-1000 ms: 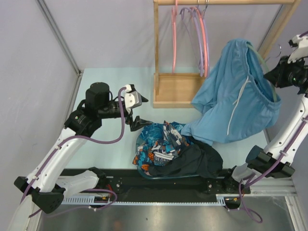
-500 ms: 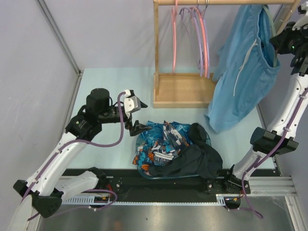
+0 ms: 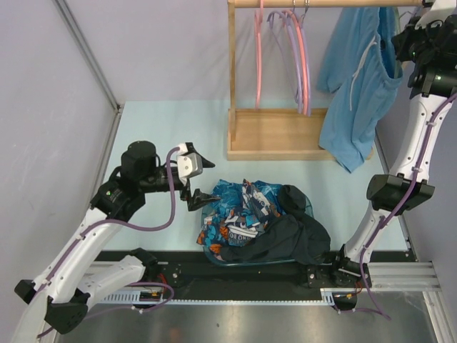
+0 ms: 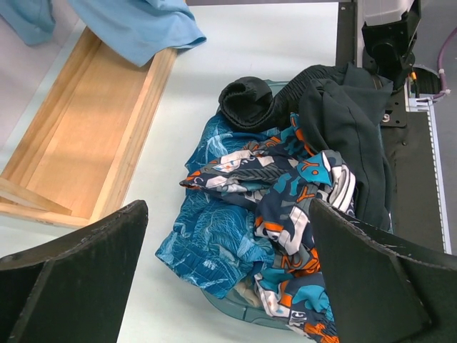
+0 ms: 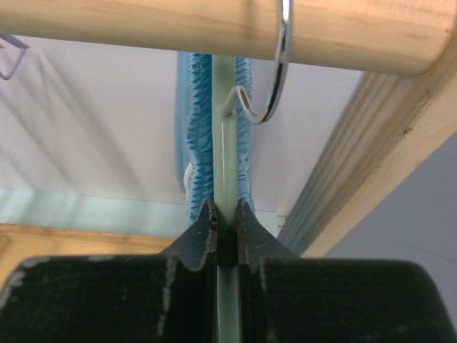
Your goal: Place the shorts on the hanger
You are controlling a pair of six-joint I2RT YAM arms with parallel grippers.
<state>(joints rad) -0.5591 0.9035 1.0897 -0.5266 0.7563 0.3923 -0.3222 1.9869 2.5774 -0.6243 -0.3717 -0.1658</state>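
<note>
R pincer (image 5: 227,218) pinches hanger (image 5: 224,143) w/ shorts (image 3: 357,86) (hook (image 5: 285,57) over rail (image 5: 143,28)); L pincer (image 4: 227,207) spread.

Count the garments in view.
4: the shorts hang by the wooden rail, far right; a crinkled blue garment, a blue-and-orange patterned garment and a black garment lie heaped together at centre front. Others may be hidden underneath.

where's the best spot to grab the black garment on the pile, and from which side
Probably the rolled, bunched end of the black garment, the lump nearest the wooden stand. It stands proud of the patterned garment, so open fingers could straddle it from straight above; the rest lies flat and spread. The left gripper is open and facing the pile.
</note>
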